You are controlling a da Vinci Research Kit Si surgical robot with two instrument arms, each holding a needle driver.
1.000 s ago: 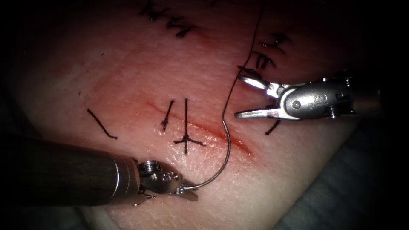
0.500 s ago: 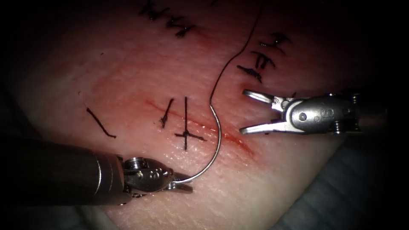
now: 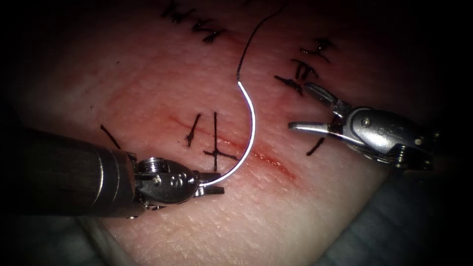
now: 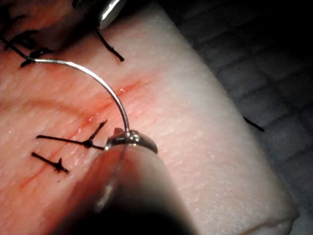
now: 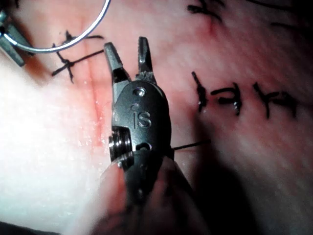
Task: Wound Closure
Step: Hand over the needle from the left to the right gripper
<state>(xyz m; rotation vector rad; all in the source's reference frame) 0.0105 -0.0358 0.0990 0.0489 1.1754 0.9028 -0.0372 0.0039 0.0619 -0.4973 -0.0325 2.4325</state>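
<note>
- We note the left tool clamped on the needle at its pointed end; the curve arcs free above the tissue, not in it.
- Thread runs from the needle's swaged end, up and away across the tissue.
- Across the last second the needle has swung upright over the cut, its tail rising; the thread has trailed after it.
- Right tool sits right of the cut, jaws parted, holding nothing.
- We judge the step: needle out of the tissue, thread being drawn along.
- Next move calls for a regrip nearer mid-curve, keeping thread clear of the tied stitches.
</note>
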